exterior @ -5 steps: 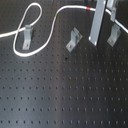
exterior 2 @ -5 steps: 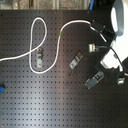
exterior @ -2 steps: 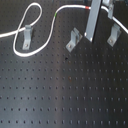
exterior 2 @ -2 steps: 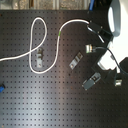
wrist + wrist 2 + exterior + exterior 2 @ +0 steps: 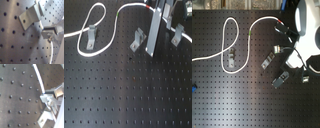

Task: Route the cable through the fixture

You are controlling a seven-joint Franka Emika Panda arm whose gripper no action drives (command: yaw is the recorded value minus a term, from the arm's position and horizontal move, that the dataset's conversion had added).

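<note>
Because the cable (image 5: 241,47) is limp and light, the gripper (image 5: 286,36), apparently clamped, holds it near a red band partway along.

Open perforated board (image 5: 129,95) across the first exterior view's lower half. Crowded higher up: three metal brackets (image 5: 138,40), looping white cable (image 5: 106,22).

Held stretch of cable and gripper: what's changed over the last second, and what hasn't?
The gripper has carried the held stretch of cable slightly toward the second exterior view's left; the shift is small. No visible grasp or release. The cable loop around the left bracket and the other brackets stayed put.
</note>
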